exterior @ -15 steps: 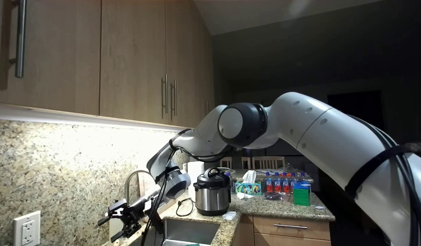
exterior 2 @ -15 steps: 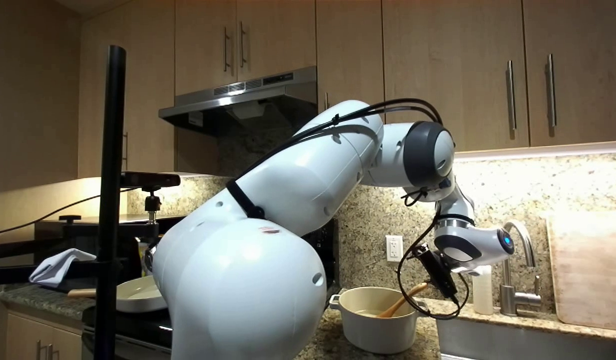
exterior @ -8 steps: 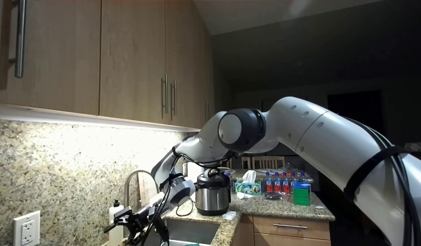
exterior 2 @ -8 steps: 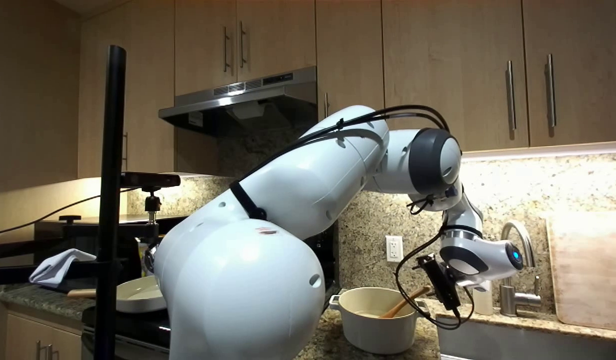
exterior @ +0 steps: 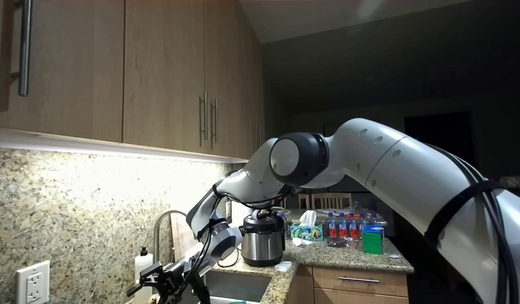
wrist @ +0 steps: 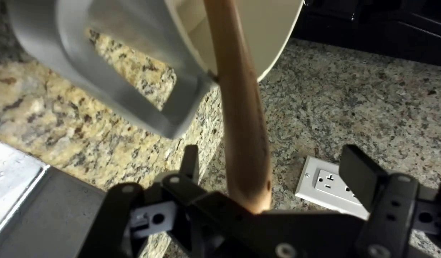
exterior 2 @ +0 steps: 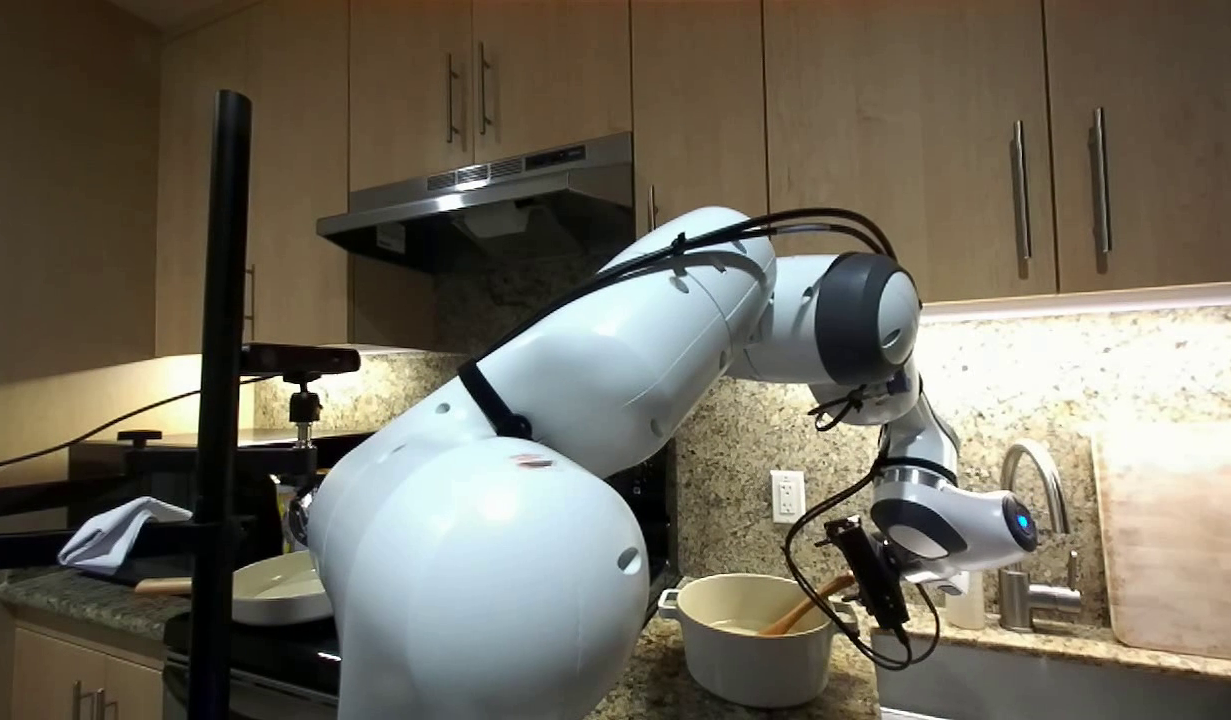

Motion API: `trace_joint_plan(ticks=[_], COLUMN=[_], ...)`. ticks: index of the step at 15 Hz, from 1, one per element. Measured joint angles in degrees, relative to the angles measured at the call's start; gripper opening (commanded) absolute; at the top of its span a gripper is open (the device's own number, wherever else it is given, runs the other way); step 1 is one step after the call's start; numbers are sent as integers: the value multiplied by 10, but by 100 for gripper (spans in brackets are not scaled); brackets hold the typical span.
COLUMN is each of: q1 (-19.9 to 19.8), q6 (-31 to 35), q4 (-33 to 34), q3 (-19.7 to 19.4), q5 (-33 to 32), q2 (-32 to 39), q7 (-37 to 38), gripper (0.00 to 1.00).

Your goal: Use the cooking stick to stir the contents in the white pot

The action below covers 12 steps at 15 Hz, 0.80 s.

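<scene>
The white pot (exterior 2: 760, 665) stands on the counter in an exterior view; its wall and handle also show in the wrist view (wrist: 148, 39). The wooden cooking stick (exterior 2: 810, 605) leans in the pot, with its handle sticking out over the rim. In the wrist view the stick (wrist: 241, 107) runs from the pot to between my fingers. My gripper (wrist: 270, 157) is open, with the stick between its fingers, nearer the left one, and a gap on both sides. In an exterior view the gripper (exterior: 148, 294) is low near the bottom edge. The pot's inside is partly in view.
A wall outlet (wrist: 331, 184) and stone backsplash are close behind the gripper. A soap bottle (exterior: 143, 264), faucet (exterior 2: 1015, 560) and sink (exterior 2: 1065, 690) are beside the pot. A cutting board (exterior 2: 1175, 540) leans on the wall. A pressure cooker (exterior: 263, 245) stands beyond the sink.
The arm and gripper have come down and shifted slightly toward the sink side, then drawn back a little in the last half second. The pot and stick show no clear movement.
</scene>
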Motion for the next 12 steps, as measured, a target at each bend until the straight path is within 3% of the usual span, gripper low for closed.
trace_joint_plan(ticks=[1, 2, 7, 8, 12], q1=[-1, -1, -8, -9, -7], q6=[2, 5, 25, 25, 25], q4=[-8, -18, -72, -81, -115], q3=[1, 2, 1, -1, -10], q5=[8, 21, 113, 128, 162], q2=[-1, -1, -14, -18, -44], q7=[-1, -5, -52, -63, -103], gripper=[75, 74, 41, 76, 93])
